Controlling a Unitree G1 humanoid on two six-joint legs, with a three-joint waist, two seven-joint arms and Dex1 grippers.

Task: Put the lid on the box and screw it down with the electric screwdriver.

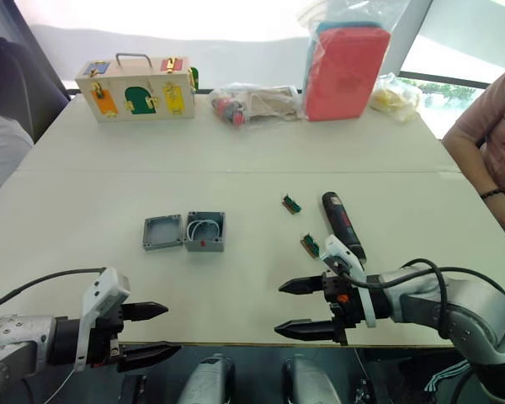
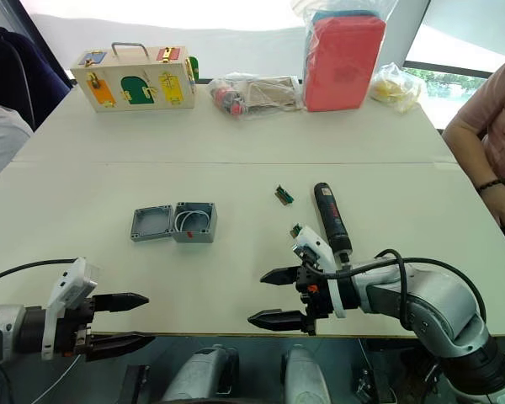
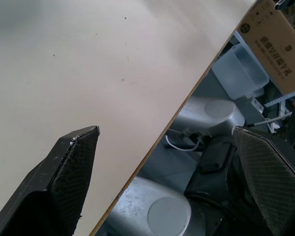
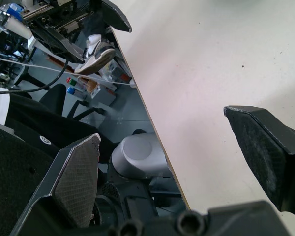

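Item 1, the box: small grey enclosure, centre-left of the frame in the left eye view, mouth up, white wires visible inside, red mark on its near wall. Open and uncovered, so apparently set out ready to take its cover.

Item 2, the lid: flat grey square lying immediately left of the box, edges touching or nearly so, hollow side up. It probably needs turning over before it seats; not yet fitted.

Item 3, the electric screwdriver: dark pen-shaped tool with a red band, lying flat right of centre, lengthwise toward the near edge, just beyond the right arm. Unheld.

Item 4, two small green parts, one left of the screwdriver's far end, one beside its near end; what they are cannot be told.

Item 5, left gripper: lower left, at the near edge of the white table. Fingers spread, empty, touching nothing.

Item 6, right gripper: lower centre-right, hovering over the near table edge. Fingers wide apart, empty, clear of the screwdriver.

Item 7, wooden latch box, upper left; red case in a clear bag, upper right. Background stock, well apart from the work.

Status: no step begun, by appearance.
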